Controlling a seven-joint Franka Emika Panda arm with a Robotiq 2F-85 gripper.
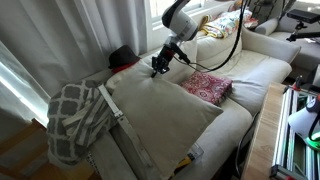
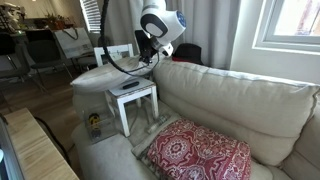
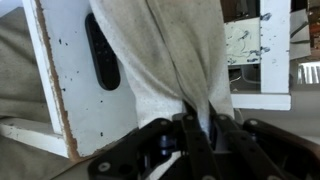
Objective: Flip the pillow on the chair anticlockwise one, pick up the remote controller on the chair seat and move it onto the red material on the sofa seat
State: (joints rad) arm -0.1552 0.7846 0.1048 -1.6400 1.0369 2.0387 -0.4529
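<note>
Wrist view, jaws pinching pillow [image 3: 172, 60], remote controller [image 3: 101, 50] on chair [image 3: 58, 75].

In an exterior view, set high and back, looking down across the sofa [image 1: 255, 75], arm [image 1: 178, 18] at top centre. In an exterior view, set low and near, red cloth [image 2: 200, 152] at bottom centre. Shared: sofa, cloth, arm. Wrist view: very close, looking past the tool [image 3: 200, 125].

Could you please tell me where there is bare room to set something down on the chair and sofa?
The red material lies bare, and so does the chair seat between the remote controller and its chipped edge. It is crowded where the pillow, pinched in the gripper, drapes beside the remote controller.
</note>
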